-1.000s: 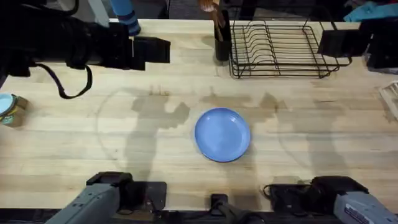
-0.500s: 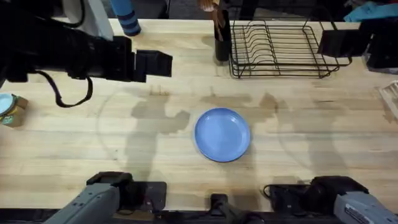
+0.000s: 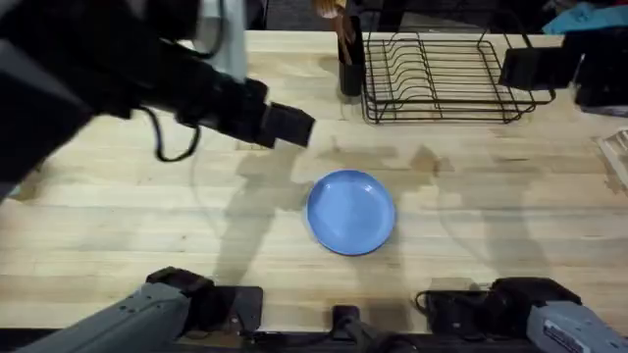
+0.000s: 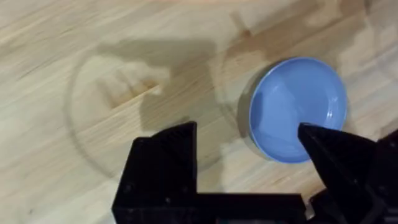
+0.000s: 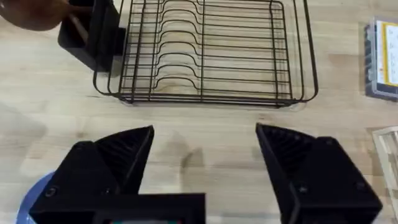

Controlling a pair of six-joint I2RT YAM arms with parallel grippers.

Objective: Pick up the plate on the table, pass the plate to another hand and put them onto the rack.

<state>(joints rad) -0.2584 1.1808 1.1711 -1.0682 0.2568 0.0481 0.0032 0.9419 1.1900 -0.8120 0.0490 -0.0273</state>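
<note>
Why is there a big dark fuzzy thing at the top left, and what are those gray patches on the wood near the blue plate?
Overhead view: the fuzzy dark shape is the left arm, close under the camera and so blurred, its left gripper reaching toward the plate. The gray patches on the table are shadows. Left wrist view: a soft-edged shadow lies on the wood beside the plate, which shows pale glare.

From the right wrist, the plate [image 5: 34, 198] is a blue sliver, mostly behind the gripper finger [image 5: 106, 162] and cut by the edge, below the rack [image 5: 205, 53].

The left arm [image 3: 88, 69] looms blurred overhead.
</note>
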